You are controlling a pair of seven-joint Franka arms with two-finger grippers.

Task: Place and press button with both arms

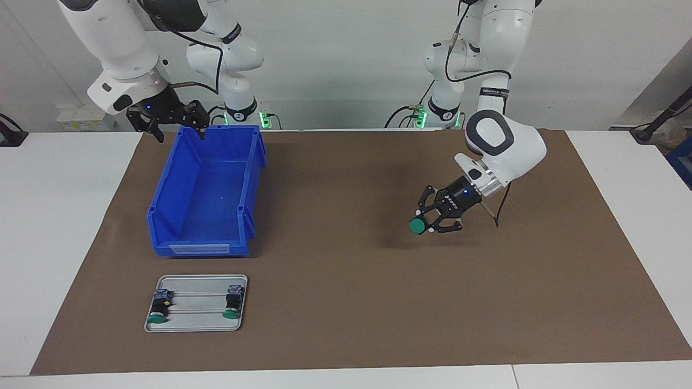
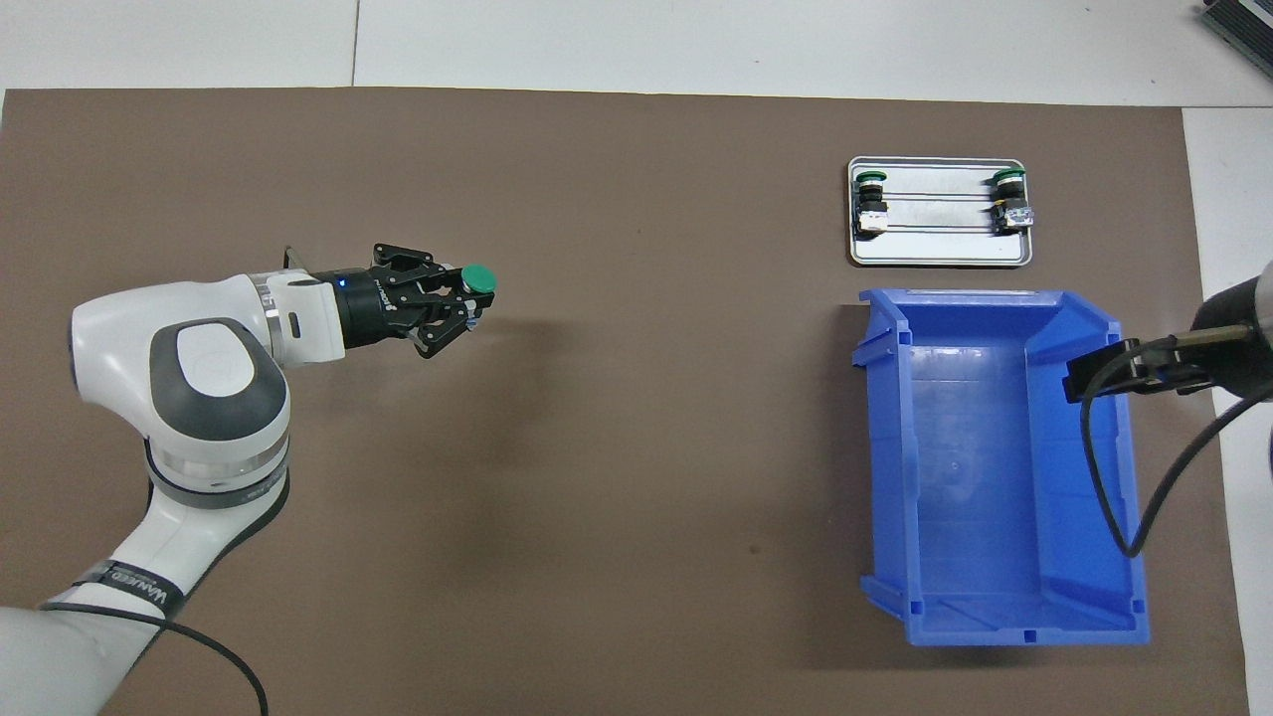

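In the facing view the right gripper (image 1: 174, 127) hangs over the bin, fingers spread with nothing between them. The overhead view shows only its tip (image 2: 1094, 378) above the bin's rim (image 2: 1119, 477), so the spread fingers read from the facing view alone. The tray (image 1: 197, 319) lies just beside the bin, farther from the robots, with two buttons (image 1: 158, 313) (image 1: 233, 309) lying on it, green caps pointing away from the robots. Toward the left arm's end, the left gripper (image 1: 432, 222) is up over the bare brown mat (image 1: 346, 302), pinching a third button (image 1: 417, 226). From above, that green cap (image 2: 478, 279) shows round at the fingertips of the left gripper (image 2: 453, 303).
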